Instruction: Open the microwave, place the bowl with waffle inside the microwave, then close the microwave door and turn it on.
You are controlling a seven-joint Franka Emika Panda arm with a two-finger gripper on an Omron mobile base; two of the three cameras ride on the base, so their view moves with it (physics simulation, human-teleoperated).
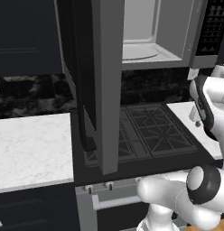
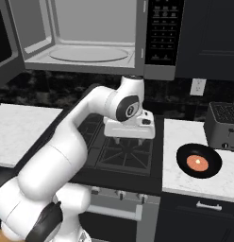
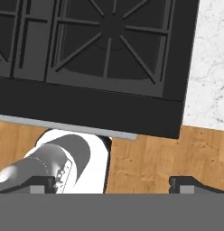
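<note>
The microwave (image 2: 86,35) hangs above the stove with its light grey cavity showing. The microwave door (image 1: 107,85) stands swung wide open, its black bar handle on the left side. On the right counter, the black bowl (image 2: 211,156) sits in front of a toaster, and the reddish-orange waffle (image 2: 196,163) lies flat inside it. My gripper (image 2: 128,140) points down over the stove's right burners, to the left of the bowl and apart from it. It is open; in the hand view the fingertips (image 3: 39,182) stand far apart with nothing between them.
A black gas stove (image 2: 119,153) lies below the hand. White marble counters (image 1: 32,149) (image 2: 185,182) flank it. A dark toaster (image 2: 223,125) stands behind the bowl, and an outlet (image 2: 197,86) is on the wall. The open door juts out over the stove's left side.
</note>
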